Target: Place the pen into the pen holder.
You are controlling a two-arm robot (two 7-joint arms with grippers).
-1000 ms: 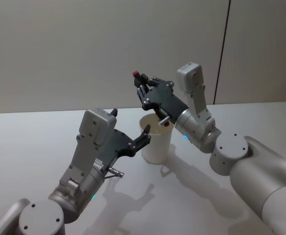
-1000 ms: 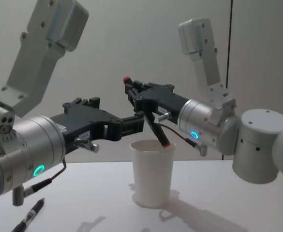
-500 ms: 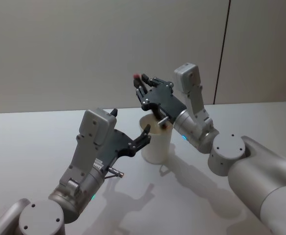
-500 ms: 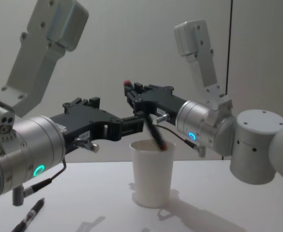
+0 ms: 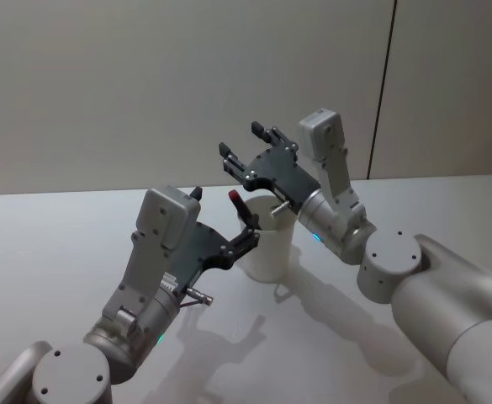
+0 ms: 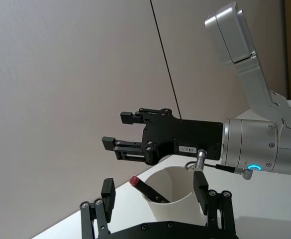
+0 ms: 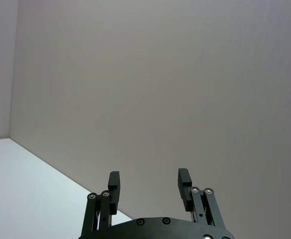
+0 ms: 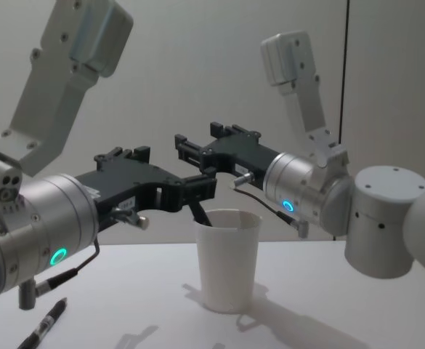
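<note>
The pen (image 5: 240,204), dark with a red cap, stands in the pen holder (image 5: 271,246), a white paper cup on the table, and leans against its rim toward my left. My right gripper (image 5: 241,140) hangs open just above the cup with nothing between its fingers (image 7: 114,183). My left gripper (image 5: 224,212) is open at the cup's left side, near the rim. In the left wrist view the pen (image 6: 147,189) rests inside the cup (image 6: 177,213) under the right gripper (image 6: 116,129). The chest view shows the pen (image 8: 197,213) in the cup (image 8: 228,258).
A second black pen (image 8: 49,320) lies on the white table (image 5: 52,244) at the near left, below my left arm. A plain grey wall stands behind the table.
My right gripper has opened and let go of the pen. The pen has dropped into the cup and now leans left against the rim. The left arm has not moved.
</note>
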